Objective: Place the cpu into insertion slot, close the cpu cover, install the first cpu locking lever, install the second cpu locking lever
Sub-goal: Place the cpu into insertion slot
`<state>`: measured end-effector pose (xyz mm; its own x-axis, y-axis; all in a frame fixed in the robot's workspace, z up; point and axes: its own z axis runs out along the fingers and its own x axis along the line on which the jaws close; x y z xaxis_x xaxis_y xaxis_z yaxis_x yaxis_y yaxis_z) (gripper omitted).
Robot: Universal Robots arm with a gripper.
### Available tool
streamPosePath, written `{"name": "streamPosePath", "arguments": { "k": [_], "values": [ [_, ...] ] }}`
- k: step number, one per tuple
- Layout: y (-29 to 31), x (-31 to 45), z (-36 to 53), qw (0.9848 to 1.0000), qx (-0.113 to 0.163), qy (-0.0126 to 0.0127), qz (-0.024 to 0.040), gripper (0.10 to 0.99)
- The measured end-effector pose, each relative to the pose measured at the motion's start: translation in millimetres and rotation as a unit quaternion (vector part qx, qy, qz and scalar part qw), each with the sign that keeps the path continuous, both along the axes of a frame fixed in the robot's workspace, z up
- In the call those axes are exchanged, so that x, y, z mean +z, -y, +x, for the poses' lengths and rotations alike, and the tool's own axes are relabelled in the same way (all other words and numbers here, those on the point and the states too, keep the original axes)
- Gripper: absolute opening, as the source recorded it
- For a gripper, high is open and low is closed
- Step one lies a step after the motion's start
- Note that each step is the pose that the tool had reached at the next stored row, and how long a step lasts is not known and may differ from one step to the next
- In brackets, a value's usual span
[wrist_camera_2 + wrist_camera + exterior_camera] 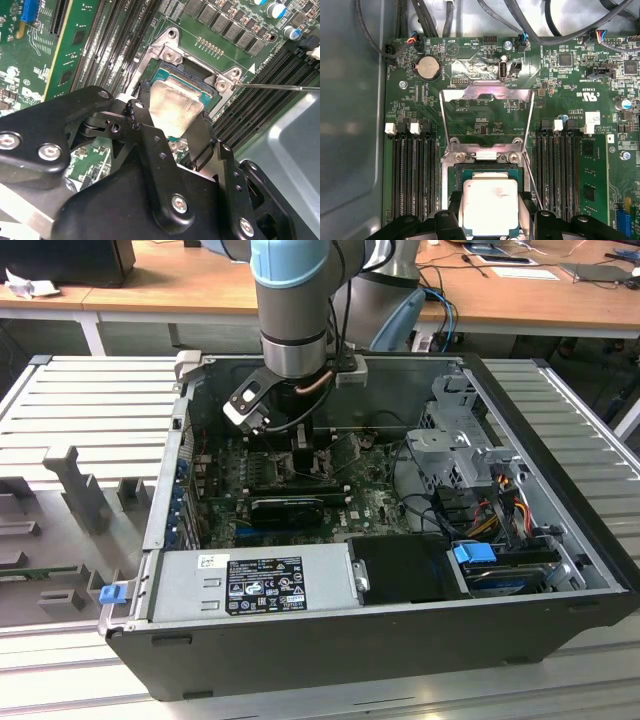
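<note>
In both wrist views the cpu (490,202) (175,105), a flat silvery square with a teal rim, sits between my black fingers (454,212) directly over the insertion slot (485,171). I cannot tell whether it rests in the slot or hovers just above. My gripper (491,217) (172,122) is shut on the cpu from both sides. Beyond the slot the cpu cover (487,93) stands swung open, the green board showing through its cut-out. A thin wire locking lever (532,180) (270,86) lies unlatched beside the socket. In the exterior view the gripper (300,452) reaches down inside the computer case.
Long black memory slots (412,170) (562,170) flank the socket on both sides. Cables (530,20) run over the board's far edge. The open case (560,540) also holds a power supply (255,585) and a drive cage (460,440). A grey case wall (350,125) is close by.
</note>
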<state>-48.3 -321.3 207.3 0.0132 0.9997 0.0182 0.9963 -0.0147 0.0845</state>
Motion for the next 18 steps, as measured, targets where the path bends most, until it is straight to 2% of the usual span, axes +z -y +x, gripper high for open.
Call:
{"name": "streamPosePath", "arguments": {
  "k": [6, 18],
  "values": [
    [-1.2, -4.6, 0.0, 1.0, 0.0, 0.0, -0.0001, 0.529],
    [-2.7, -5.0, 0.0, 1.0, 0.0, 0.0, -0.0001, 0.529]
  ]
}}
